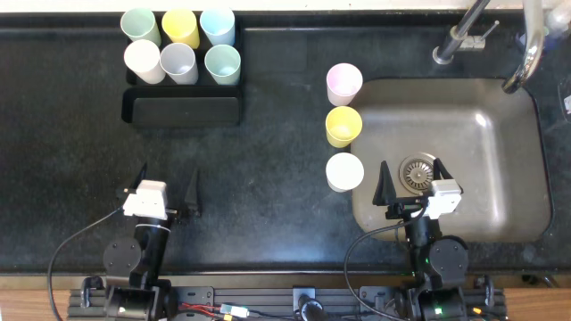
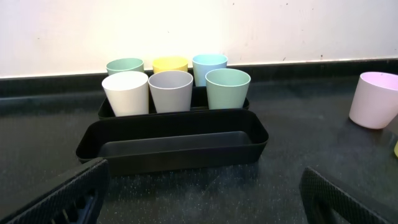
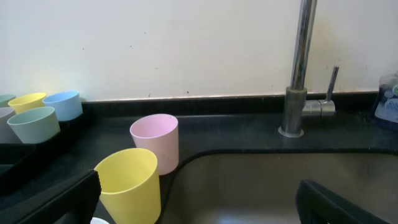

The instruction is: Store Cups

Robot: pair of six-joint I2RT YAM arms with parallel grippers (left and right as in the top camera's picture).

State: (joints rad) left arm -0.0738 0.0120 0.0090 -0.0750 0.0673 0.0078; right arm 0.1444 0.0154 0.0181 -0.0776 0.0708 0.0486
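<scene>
Three cups [image 1: 343, 126] stand at the sink's [image 1: 500, 134] nine o'clock rim. Your right gripper [image 1: 412, 185] gapes wide, empty: straddle the white cup [image 1: 344, 171] squarely, then carry it to the ten o'clock tray [image 1: 183, 111].

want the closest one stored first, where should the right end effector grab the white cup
Probably the white cup by its rim, from above: it stands upright, mouth open, so the wall can be pinched inside and out. Take the side facing the arm bases; the yellow cup stands close on the far side.
</scene>
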